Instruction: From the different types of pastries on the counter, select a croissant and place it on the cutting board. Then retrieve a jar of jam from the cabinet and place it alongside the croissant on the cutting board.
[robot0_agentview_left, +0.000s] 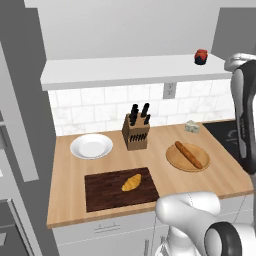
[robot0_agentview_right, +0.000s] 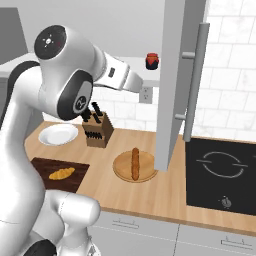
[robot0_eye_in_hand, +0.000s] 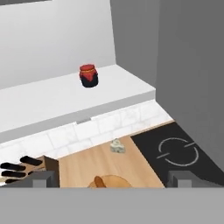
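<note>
The small golden-orange croissant (robot0_agentview_left: 131, 183) already lies on the dark brown wooden cutting board (robot0_agentview_left: 102, 192), so fetching the jam is in hand. The squat dark red-lidded jar (robot0_eye_in_hand: 89, 75) stands on the pale grey cabinet shelf (robot0_eye_in_hand: 52, 100), well apart from the tool (robot0_eye_in_hand: 111, 178), whose tips stand wide apart and empty. Next, it must reach forward to straddle the jar.

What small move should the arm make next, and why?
Probably advance the open fingers toward the jar of jam on the cabinet shelf: the croissant already lies on the cutting board, and the jar stands untouched, far ahead.
</note>
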